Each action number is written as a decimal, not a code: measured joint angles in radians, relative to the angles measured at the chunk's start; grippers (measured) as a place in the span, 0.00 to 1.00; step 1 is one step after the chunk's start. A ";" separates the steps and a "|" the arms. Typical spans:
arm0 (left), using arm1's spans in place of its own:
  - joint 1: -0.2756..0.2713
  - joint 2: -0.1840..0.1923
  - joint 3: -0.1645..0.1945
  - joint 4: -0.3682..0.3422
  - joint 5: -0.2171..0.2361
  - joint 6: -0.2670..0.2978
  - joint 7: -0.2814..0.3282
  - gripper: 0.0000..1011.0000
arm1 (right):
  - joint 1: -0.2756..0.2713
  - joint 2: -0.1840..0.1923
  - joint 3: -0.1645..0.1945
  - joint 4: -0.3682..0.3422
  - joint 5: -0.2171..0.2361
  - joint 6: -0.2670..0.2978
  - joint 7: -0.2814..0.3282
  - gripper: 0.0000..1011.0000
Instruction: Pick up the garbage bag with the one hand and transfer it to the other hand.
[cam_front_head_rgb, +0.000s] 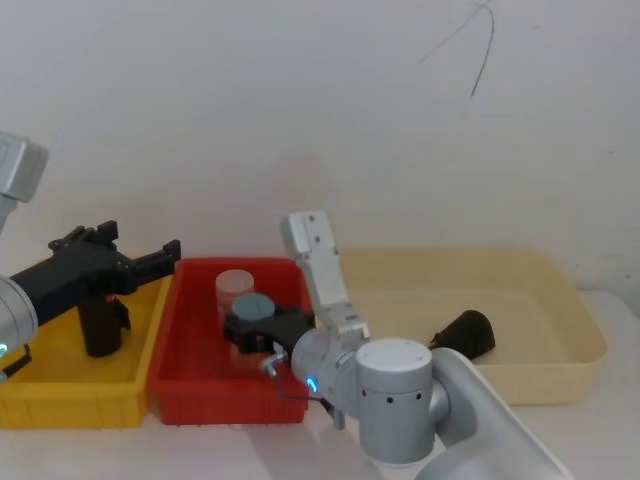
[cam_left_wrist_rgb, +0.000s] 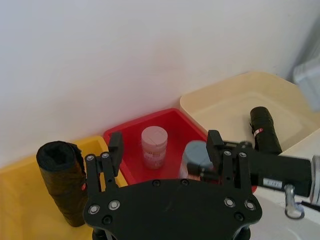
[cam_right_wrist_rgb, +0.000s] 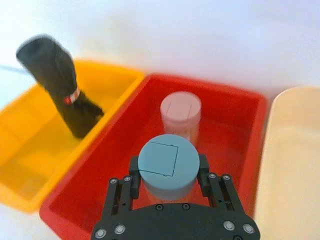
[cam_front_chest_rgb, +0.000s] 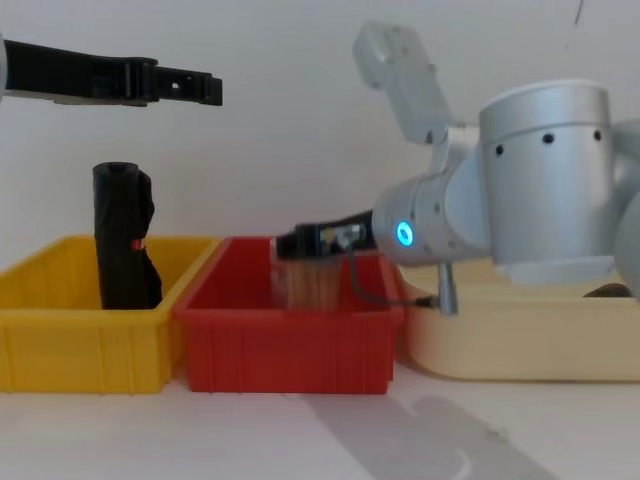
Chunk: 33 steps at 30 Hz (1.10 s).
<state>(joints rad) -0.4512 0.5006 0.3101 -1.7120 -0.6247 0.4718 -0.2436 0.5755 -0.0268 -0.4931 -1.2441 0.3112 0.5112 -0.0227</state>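
Observation:
The garbage bag (cam_front_head_rgb: 100, 325) (cam_front_chest_rgb: 122, 240), a black roll with a small red band, stands upright in the yellow bin (cam_front_head_rgb: 70, 405), taller than its wall. It also leans there in the right wrist view (cam_right_wrist_rgb: 55, 75). My left gripper (cam_front_head_rgb: 172, 252) (cam_front_chest_rgb: 212, 92) hovers open well above that bin, level, its tips past the roll's top and clear of it. From the left wrist the garbage bag (cam_left_wrist_rgb: 62, 185) sits beside and below the spread fingers (cam_left_wrist_rgb: 116, 145). My right gripper (cam_front_head_rgb: 245, 325) (cam_right_wrist_rgb: 168, 167) is down in the red bin (cam_front_head_rgb: 190, 390), shut on a blue-lidded jar (cam_right_wrist_rgb: 165, 160).
A pink-lidded jar (cam_front_head_rgb: 235, 283) (cam_right_wrist_rgb: 181, 112) stands in the red bin behind the blue one. A second black roll (cam_front_head_rgb: 467, 333) (cam_left_wrist_rgb: 264, 130) lies in the beige bin (cam_front_head_rgb: 560, 375) at the right. The three bins sit side by side against a white wall.

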 joint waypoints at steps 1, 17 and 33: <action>0.000 0.000 0.000 0.000 0.000 0.000 0.000 0.99 | 0.000 -0.002 0.007 -0.005 0.002 -0.001 -0.002 0.64; 0.000 0.000 0.000 0.000 0.000 0.000 0.000 0.99 | -0.002 -0.012 0.163 -0.117 0.046 -0.047 -0.072 0.64; 0.000 0.000 0.000 0.000 0.000 0.000 0.000 0.99 | -0.034 0.051 0.359 -0.152 0.084 -0.121 -0.104 0.84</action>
<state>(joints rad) -0.4512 0.5005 0.3101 -1.7120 -0.6247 0.4718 -0.2436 0.5419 0.0241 -0.1343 -1.3958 0.3955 0.3901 -0.1269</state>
